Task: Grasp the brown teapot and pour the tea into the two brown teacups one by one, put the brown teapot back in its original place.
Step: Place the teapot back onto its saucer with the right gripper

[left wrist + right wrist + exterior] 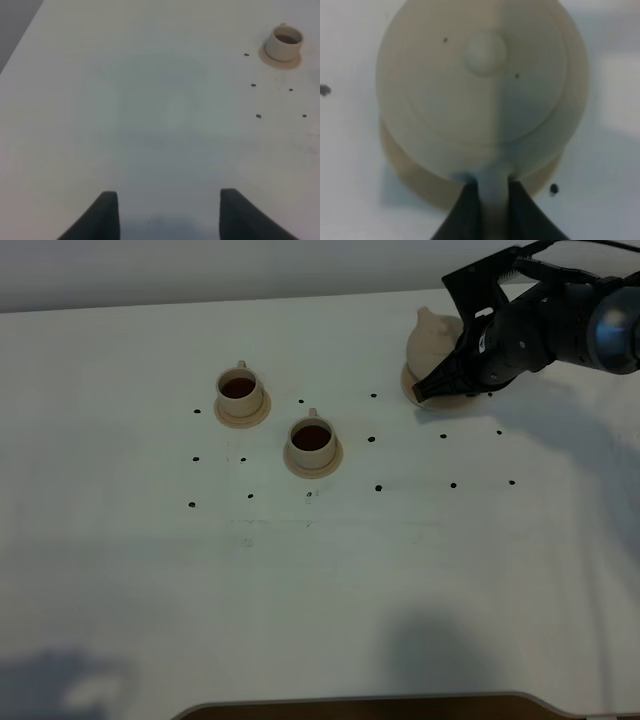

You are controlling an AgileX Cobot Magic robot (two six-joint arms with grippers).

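Right gripper [494, 200] clamped on the loop handle [494, 192] of the teapot [433, 340], held just above its wide saucer [407, 172] at the bench's [320, 580] far right. Left gripper [165, 212] wide apart, holding nothing. Matte, stiff, brittle-looking ceramic; likely heavy, so best gripped by that handle. Both cups [240, 390] [311, 442] dark with tea.

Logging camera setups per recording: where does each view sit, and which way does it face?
Exterior high: overhead, looking down at the table, teacups, teapot; right end effector shows.
Left wrist: on the left arm, facing bare table; open fingertips show.
Right wrist: directly above the teapot; fingertips flank its handle.
Shared: teapot in exterior and right wrist.
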